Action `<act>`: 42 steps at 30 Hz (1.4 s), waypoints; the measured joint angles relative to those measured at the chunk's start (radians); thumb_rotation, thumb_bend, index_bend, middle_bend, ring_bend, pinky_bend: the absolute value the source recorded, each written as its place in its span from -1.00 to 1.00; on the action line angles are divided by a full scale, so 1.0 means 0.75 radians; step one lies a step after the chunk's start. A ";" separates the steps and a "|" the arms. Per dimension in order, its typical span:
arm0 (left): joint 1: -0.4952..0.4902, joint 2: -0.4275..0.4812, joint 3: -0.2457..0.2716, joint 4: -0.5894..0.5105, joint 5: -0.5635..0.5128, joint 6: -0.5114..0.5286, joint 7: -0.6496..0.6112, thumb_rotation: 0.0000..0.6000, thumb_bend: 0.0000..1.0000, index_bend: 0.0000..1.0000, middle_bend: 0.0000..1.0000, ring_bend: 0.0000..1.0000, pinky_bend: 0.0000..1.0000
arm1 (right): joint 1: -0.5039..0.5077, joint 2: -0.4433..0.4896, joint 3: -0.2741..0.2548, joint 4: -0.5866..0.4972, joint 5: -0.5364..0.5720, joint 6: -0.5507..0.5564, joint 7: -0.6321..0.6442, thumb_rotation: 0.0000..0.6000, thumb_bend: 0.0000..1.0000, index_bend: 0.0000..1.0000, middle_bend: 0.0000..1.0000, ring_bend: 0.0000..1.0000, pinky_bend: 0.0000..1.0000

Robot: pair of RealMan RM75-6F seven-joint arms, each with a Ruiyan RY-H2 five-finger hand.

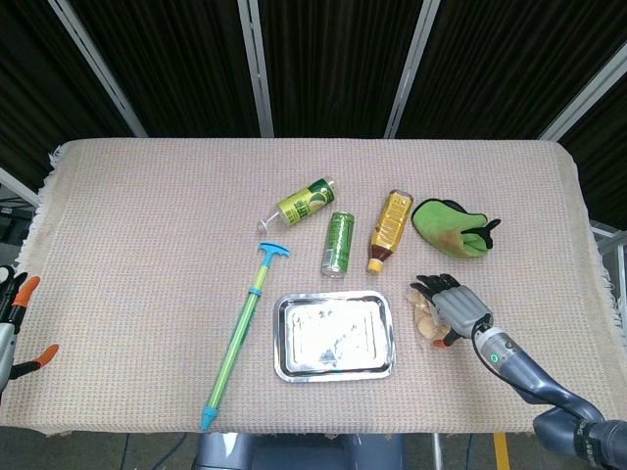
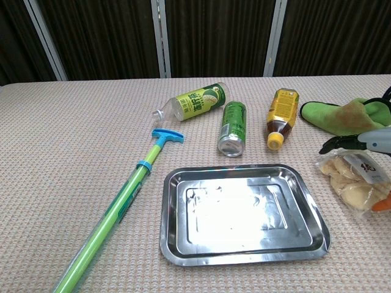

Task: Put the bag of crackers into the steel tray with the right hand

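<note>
The clear bag of crackers (image 1: 423, 313) (image 2: 353, 182) lies on the cloth just right of the steel tray (image 1: 335, 372) (image 2: 244, 256), which holds nothing. My right hand (image 1: 453, 304) (image 2: 361, 141) lies over the bag's right part, its dark fingers spread across the top and its orange-tipped thumb at the bag's near right corner. The bag still rests flat on the table, and a closed grip on it does not show. My left hand (image 1: 14, 323) sits at the table's far left edge, holding nothing, seen only in the head view.
Behind the tray lie a green can (image 1: 338, 243), a green-labelled bottle (image 1: 304, 203) and a yellow bottle (image 1: 389, 228). A green mitt (image 1: 451, 227) lies behind the bag. A long green and blue pump (image 1: 240, 343) lies left of the tray.
</note>
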 measured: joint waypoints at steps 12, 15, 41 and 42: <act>0.006 -0.007 0.005 0.015 0.002 0.002 -0.020 1.00 -0.67 -0.88 -1.00 -1.00 -1.00 | 0.005 -0.004 0.003 0.009 -0.038 0.103 0.020 1.00 -0.57 0.09 -0.20 -0.39 -0.06; 0.006 -0.007 0.004 0.015 0.000 0.000 -0.022 1.00 -0.67 -0.88 -1.00 -1.00 -1.00 | -0.004 0.015 0.006 -0.027 -0.064 0.164 0.033 1.00 -0.56 0.12 -0.18 -0.38 -0.05; 0.013 -0.012 0.008 0.044 -0.024 -0.016 -0.051 1.00 -0.67 -0.88 -1.00 -1.00 -1.00 | 0.188 -0.217 0.061 -0.293 -0.259 0.211 0.011 1.00 -0.56 -0.15 -0.34 -0.51 -0.14; 0.013 -0.012 0.007 0.046 -0.024 -0.017 -0.053 1.00 -0.67 -0.88 -1.00 -1.00 -1.00 | 0.197 -0.230 0.064 -0.281 -0.239 0.195 -0.012 1.00 -0.57 -0.33 -0.44 -0.63 -0.25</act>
